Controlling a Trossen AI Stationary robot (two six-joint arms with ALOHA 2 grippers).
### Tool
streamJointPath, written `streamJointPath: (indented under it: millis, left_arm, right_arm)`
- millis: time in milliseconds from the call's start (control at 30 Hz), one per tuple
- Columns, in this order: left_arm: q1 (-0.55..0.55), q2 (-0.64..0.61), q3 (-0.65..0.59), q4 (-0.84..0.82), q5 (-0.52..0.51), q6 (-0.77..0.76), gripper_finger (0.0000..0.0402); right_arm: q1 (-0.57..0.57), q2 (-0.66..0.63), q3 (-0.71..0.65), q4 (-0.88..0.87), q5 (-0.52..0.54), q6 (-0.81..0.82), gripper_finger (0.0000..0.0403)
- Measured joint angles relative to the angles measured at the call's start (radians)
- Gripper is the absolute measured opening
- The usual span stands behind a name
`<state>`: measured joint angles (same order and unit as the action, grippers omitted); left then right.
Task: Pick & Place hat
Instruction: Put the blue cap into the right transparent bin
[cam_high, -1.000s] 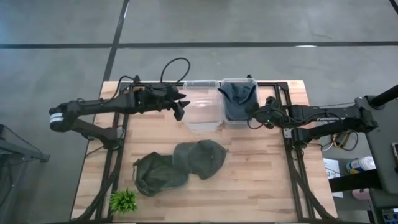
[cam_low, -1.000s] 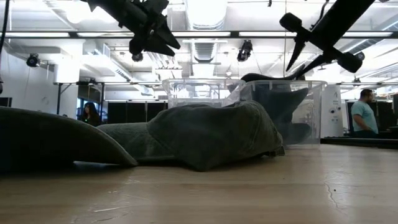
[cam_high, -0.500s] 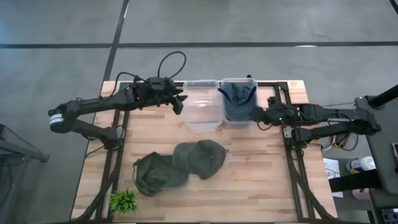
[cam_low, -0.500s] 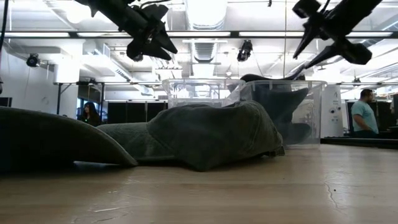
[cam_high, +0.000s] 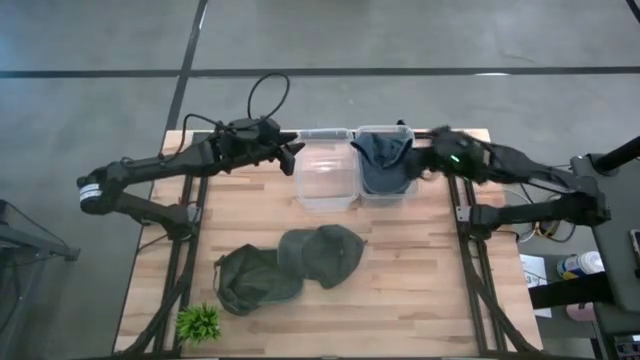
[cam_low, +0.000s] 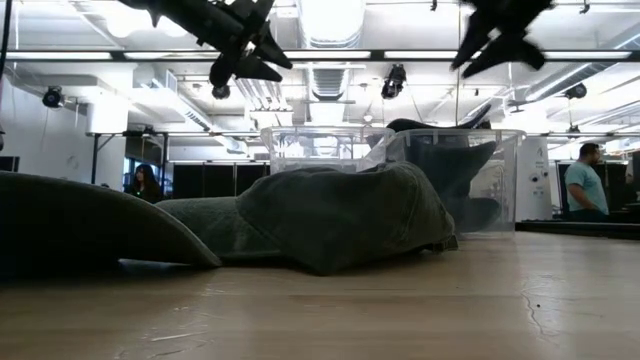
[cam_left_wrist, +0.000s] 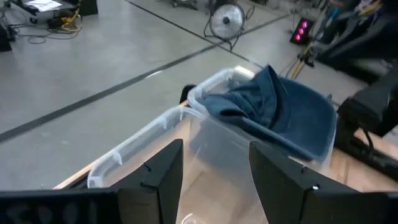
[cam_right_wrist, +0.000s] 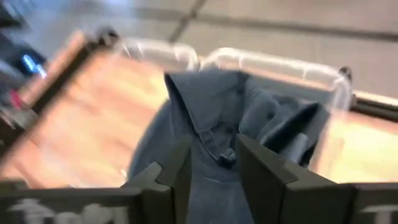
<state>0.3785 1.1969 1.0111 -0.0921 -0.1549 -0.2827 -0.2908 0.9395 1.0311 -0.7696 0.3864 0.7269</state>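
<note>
Right claw (cam_high: 428, 166) hangs empty, jaws narrowly parted, over the blue hat (cam_high: 383, 160) draped in the right bin (cam_high: 386, 130), left claw (cam_high: 290, 152) partly open beside the clear bin (cam_high: 326, 170); that hat could spill out if snagged.

Three hats: two green (cam_high: 336, 253) (cam_high: 255, 277), one blue (cam_high: 384, 158); two clear bins (cam_high: 325, 170) (cam_high: 404, 130); one plant (cam_high: 198, 322).

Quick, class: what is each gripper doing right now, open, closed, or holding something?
Left gripper: open, empty, above the empty clear bin.
Right gripper: open, empty, over the blue hat in the other bin.
</note>
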Motion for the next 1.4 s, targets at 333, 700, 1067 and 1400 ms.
streamJointPath:
  millis: [333, 700, 1067, 1400]
  left_arm:
    - [0.039, 0.0, 0.0, -0.022, 0.0, -0.069, 0.0177]
    - [0.039, -0.001, 0.0, -0.075, 0.0, -0.042, 0.0177]
    - [0.039, -0.001, 0.0, -0.09, -0.003, -0.03, 0.0177]
    - [0.039, -0.003, 0.0, -0.134, -0.003, -0.032, 0.0177]
  right_arm:
    - [-0.293, 0.495, 0.306, -0.164, -0.287, -0.234, 0.0052]
    - [-0.412, 0.853, 0.519, -0.395, -0.372, -0.412, 0.0009]
    - [-0.416, 0.977, 0.507, -0.418, -0.492, -0.523, 0.0008]
    - [-0.411, 0.894, 0.582, -0.42, -0.503, -0.548, 0.0008]
